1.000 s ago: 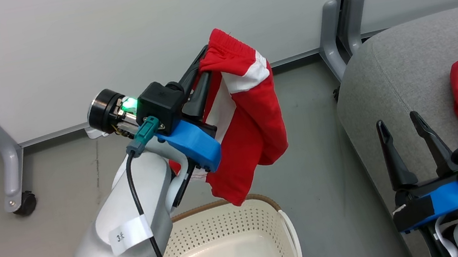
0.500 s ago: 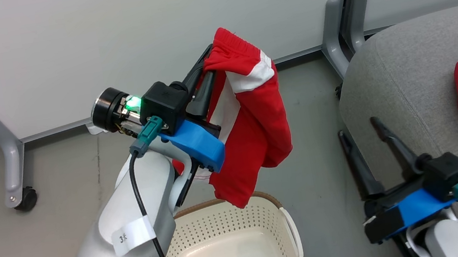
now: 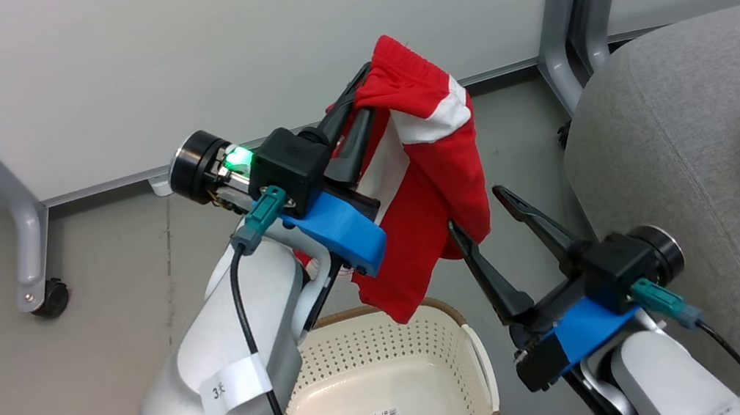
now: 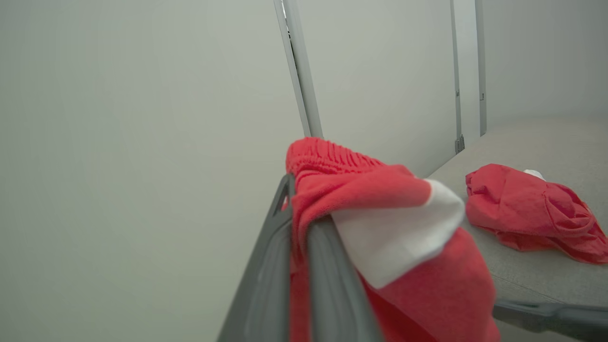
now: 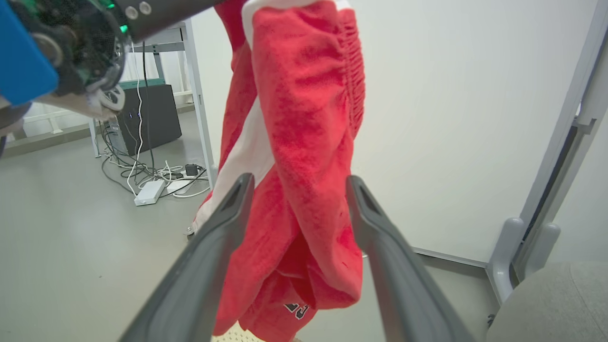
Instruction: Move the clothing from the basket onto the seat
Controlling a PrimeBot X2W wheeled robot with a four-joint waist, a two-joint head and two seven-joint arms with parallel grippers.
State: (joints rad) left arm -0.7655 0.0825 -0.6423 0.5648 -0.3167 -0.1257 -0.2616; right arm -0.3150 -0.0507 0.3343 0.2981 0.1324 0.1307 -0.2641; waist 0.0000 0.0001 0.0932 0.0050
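head looks down, both wrists closely face striped garment (image 3: 447,177).

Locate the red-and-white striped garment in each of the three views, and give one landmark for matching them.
Head view: centre; striped garment hangs from the shut left gripper, above the basket.
Left wrist view: lower centre; striped garment pinched between that gripper's fingers.
Right wrist view: upper centre; striped garment hangs just beyond the open right gripper.
Shared landmark: the grey seat, at the right side in all three.
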